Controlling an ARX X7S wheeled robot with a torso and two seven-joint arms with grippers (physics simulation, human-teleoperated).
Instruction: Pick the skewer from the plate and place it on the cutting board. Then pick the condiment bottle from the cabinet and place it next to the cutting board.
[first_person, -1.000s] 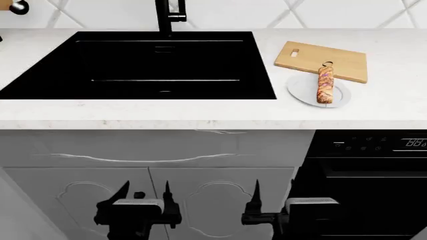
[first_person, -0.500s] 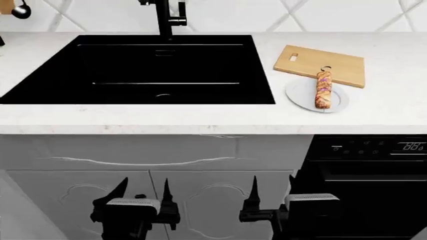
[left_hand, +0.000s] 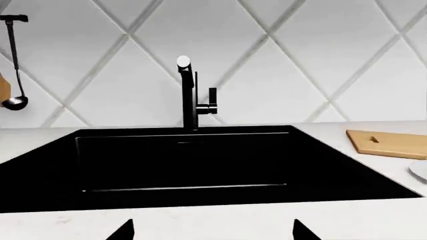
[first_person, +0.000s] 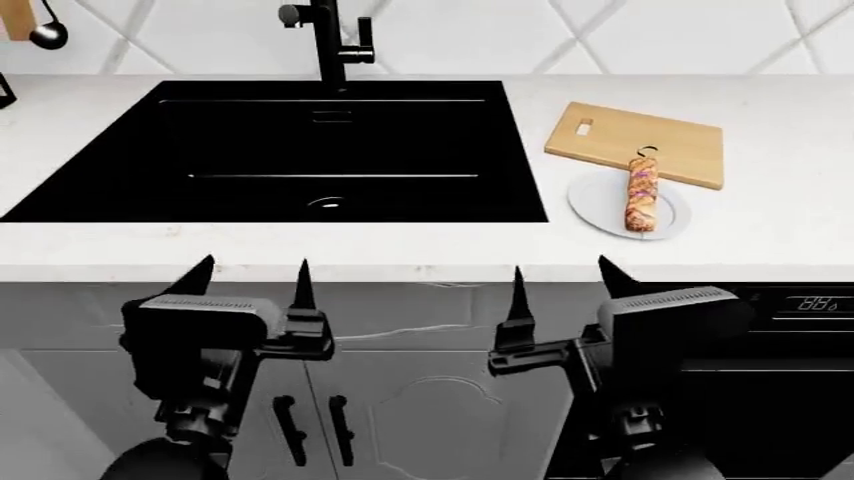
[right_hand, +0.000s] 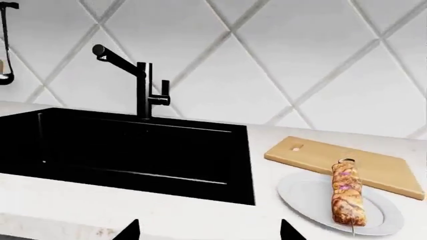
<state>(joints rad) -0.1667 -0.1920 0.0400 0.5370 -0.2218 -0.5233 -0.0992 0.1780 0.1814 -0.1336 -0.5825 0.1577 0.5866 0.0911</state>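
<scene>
both grippers hang in front of the counter edge, nothing grasped: left gripper (first_person: 250, 278) with its prongs spread apart, right gripper (first_person: 561, 280) spread too. the skewer (first_person: 642, 194) lies on the plate (first_person: 587, 200), looped end toward the cutting board (first_person: 627, 135), the plate just touching the board's near edge. no condiment bottle in sight; cabinet doors (first_person: 400, 410) are closed below. risks from here, as i judge it: the skewer is thin and low on the plate, so a shallow pinch could slip off the meat chunks or skid the plate toward the sink (first_person: 307, 150). reaching from under the counter lip could clip the edge.
</scene>
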